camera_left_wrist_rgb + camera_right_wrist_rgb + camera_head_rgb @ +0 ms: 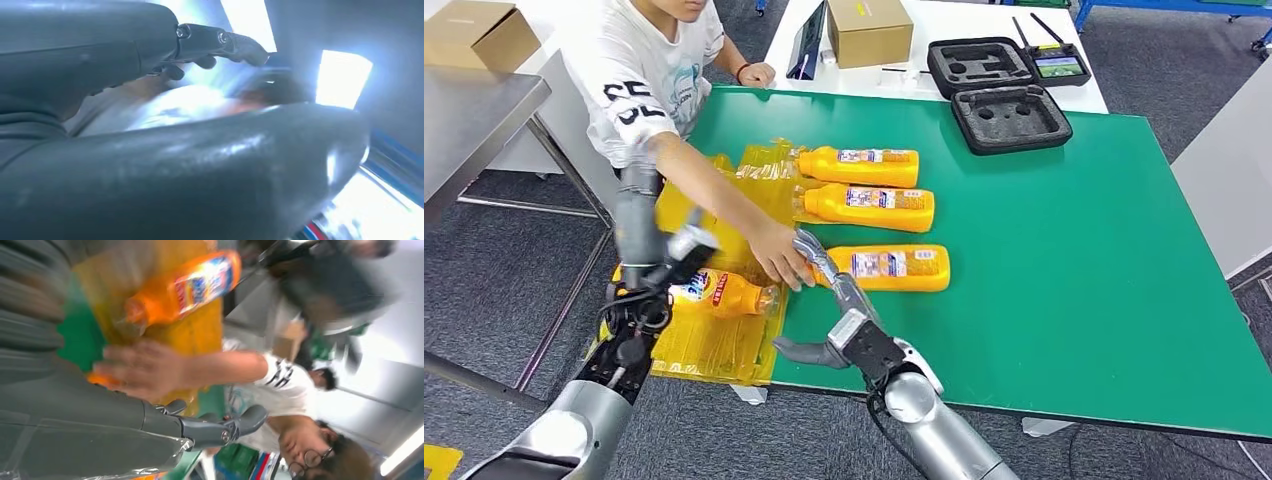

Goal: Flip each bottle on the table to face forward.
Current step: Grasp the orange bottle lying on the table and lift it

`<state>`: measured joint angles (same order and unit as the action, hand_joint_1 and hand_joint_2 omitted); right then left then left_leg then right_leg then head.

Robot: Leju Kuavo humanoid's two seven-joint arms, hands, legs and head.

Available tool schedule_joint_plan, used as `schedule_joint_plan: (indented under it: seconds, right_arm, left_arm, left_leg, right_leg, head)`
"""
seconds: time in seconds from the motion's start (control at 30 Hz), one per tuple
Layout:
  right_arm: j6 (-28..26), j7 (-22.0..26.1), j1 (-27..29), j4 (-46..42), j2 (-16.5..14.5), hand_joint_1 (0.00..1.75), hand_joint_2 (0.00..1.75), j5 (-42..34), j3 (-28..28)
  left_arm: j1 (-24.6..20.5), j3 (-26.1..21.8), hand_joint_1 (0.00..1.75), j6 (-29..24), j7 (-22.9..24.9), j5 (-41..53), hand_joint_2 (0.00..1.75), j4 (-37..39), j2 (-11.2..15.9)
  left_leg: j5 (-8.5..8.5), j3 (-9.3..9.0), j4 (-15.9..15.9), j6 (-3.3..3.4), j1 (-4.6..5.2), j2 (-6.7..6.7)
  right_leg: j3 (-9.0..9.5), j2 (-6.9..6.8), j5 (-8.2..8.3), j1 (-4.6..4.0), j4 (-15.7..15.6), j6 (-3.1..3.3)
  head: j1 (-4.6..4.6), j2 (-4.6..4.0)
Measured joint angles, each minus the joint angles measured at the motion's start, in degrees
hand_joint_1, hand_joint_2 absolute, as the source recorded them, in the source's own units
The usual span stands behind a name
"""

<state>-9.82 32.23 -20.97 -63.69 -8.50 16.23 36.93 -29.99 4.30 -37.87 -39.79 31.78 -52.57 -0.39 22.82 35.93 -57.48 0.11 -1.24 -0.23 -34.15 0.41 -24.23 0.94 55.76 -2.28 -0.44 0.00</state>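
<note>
Lying in a column near the left part of the green table [1064, 290] are three orange bottles: a far bottle [861, 166], a middle bottle [869, 207] and a near bottle [892, 267], all on their sides with labels up and caps pointing toward the left edge. A fourth bottle [721, 293] lies on crinkled yellow plastic wrap [714, 345] at the table's near-left corner, its clear cap end pointing toward the others.

The right hand [824, 275] reaches over the near edge with its fingers stretched out and spread, holding nothing, its tips at the cap end of the near bottle. A person's hand [779, 258] comes from the left edge and sits at that same cap end, just beside the robot's fingers.

The left hand [686, 248] is raised beyond the fourth bottle; whether its fingers are apart or together cannot be told, as the views are blurred.

A cardboard box [869, 30] rests beyond the far edge, and a black foam case lies across it.
</note>
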Motion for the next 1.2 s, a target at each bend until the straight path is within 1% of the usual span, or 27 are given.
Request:
schedule_joint_plan:
  seconds: [0.03, 0.1, 0.13, 0.23, 0.43, 0.5, 0.6, 0.73, 0.83, 0.93, 1.2]
  right_arm:
    - [-1.0, -1.0, -0.5, 0.2, 0.4, 0.00, 1.75, 1.1, -0.1]
    - [-2.5, -2.7, -1.8, 0.5, 1.3, 0.00, 1.75, 3.0, -0.7]
    - [-2.9, -3.4, -2.3, 0.8, 1.8, 0.00, 1.75, 3.6, -1.0]
    - [-3.3, -4.0, -3.4, 1.3, 2.7, 0.00, 1.75, 4.4, -1.6]
    - [-3.7, -4.7, -4.4, 2.0, 3.4, 0.00, 1.75, 5.5, -1.8]
    - [-4.0, -5.5, -5.1, 2.6, 4.0, 0.00, 1.75, 6.8, -2.1]
    - [-3.3, -6.8, -7.0, 4.2, 5.8, 0.00, 1.75, 8.9, -2.7]
    - [0.0, -10.5, -8.6, 6.1, 8.0, 0.00, 1.75, 12.6, -2.6]
    - [4.3, -13.4, -9.1, 6.9, 9.7, 0.00, 1.75, 14.6, -1.7]
    - [8.5, -15.6, -9.3, 7.3, 11.4, 0.00, 1.75, 15.9, -0.2]
    - [15.5, -19.4, -10.2, 7.9, 14.7, 0.00, 1.75, 18.2, 3.6]
  left_arm:
    - [0.7, -0.4, 0.00, 0.1, 0.0, -7.8, 1.75, -0.4, 0.0]
    - [2.7, -0.5, 0.00, 0.4, -0.1, -18.6, 1.75, -1.9, 0.3]
    - [3.8, -0.5, 0.00, 0.6, -0.1, -21.4, 1.75, -2.8, 0.3]
    - [5.8, -0.5, 0.00, 0.8, -0.3, -23.5, 1.75, -4.4, 0.5]
    - [7.3, -0.5, 0.00, 1.2, -0.4, -25.4, 1.75, -6.5, 0.8]
    - [9.1, -0.5, 0.00, 1.8, -0.4, -27.8, 1.75, -8.6, 0.9]
    - [12.9, -0.4, 0.00, 2.8, -0.4, -30.6, 1.75, -12.8, 1.1]
    - [17.0, -0.2, 0.00, 3.8, -0.4, -31.8, 1.75, -16.6, 1.5]
    - [18.7, -0.1, 0.00, 4.2, -0.4, -31.3, 1.75, -17.7, 1.8]
    - [19.4, -0.1, 0.00, 4.2, -0.5, -30.8, 1.75, -18.0, 2.0]
    - [19.7, -0.1, 0.00, 5.4, -0.6, -30.5, 1.75, -17.7, 2.2]
  left_leg:
    - [0.00, 0.00, 0.0, 0.00, 0.00, 0.02]
    - [0.00, 0.00, 0.0, 0.00, 0.01, 0.03]
    - [-0.01, 0.01, 0.0, 0.00, 0.01, 0.01]
    - [-0.01, 0.07, 0.0, 0.01, 0.03, -0.08]
    - [-0.01, 0.07, 0.0, 0.01, 0.03, -0.05]
    - [0.00, 0.07, 0.0, 0.01, 0.03, -0.01]
    - [0.00, 0.07, 0.0, 0.01, 0.03, 0.00]
    - [0.00, 0.07, 0.0, 0.01, 0.03, -0.02]
    - [0.00, 0.08, 0.0, 0.01, 0.03, -0.03]
    - [0.00, 0.08, 0.0, 0.01, 0.03, -0.03]
    - [0.00, 0.08, 0.0, 0.01, 0.03, -0.03]
  right_leg:
    - [0.00, 0.01, 0.00, 0.00, 0.0, 0.00]
    - [-0.02, 0.03, 0.00, 0.01, 0.0, 0.00]
    - [-0.03, 0.00, 0.00, 0.01, 0.0, 0.00]
    - [-0.02, -0.13, -0.01, 0.03, 0.0, -0.01]
    - [-0.02, -0.10, 0.00, 0.03, 0.0, -0.01]
    - [-0.04, -0.07, 0.00, 0.03, 0.0, -0.01]
    - [-0.05, -0.07, -0.01, 0.03, 0.0, -0.01]
    - [-0.04, -0.08, -0.01, 0.03, 0.0, -0.01]
    - [-0.04, -0.09, -0.01, 0.03, 0.0, -0.01]
    - [-0.03, -0.09, 0.00, 0.03, 0.0, -0.01]
    - [-0.03, -0.09, 0.00, 0.03, 0.0, -0.01]
  head:
    - [0.01, 0.00]
    - [-0.01, 0.00]
    - [0.02, 0.00]
    - [0.02, 0.00]
    - [0.00, 0.00]
    - [-0.01, 0.00]
    - [0.00, 0.00]
    - [0.00, 0.00]
    - [0.00, 0.00]
    - [-0.01, -0.01]
    - [0.00, -0.01]
